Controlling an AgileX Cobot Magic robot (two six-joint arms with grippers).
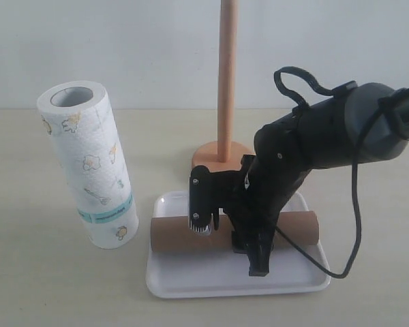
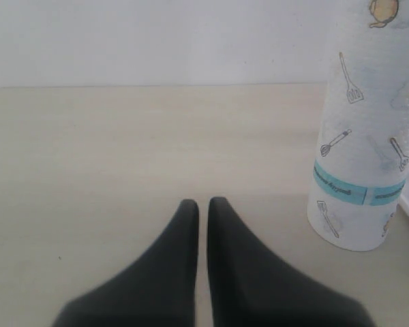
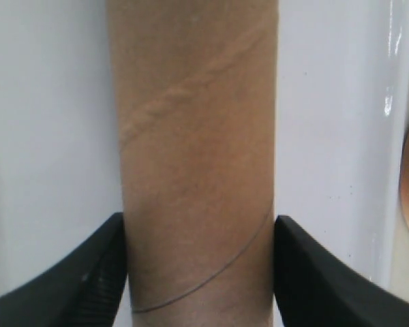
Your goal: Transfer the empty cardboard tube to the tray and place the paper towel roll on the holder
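Empty cardboard tube [image 1: 172, 234] lies across the tray [image 1: 225, 290], ends just inside the left and right rims, near strip bare. Right gripper [image 3: 199, 271] clamps its middle. Paper towel roll [image 1: 88, 167] stands left, apart; holder [image 1: 226, 82] beyond far rim; left gripper [image 2: 202, 206] closed, empty, over table [image 2: 88, 150].

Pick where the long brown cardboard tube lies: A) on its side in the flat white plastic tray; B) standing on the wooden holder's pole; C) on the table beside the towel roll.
A: the brown cardboard tube lies lengthwise in the white rectangular plastic tray.
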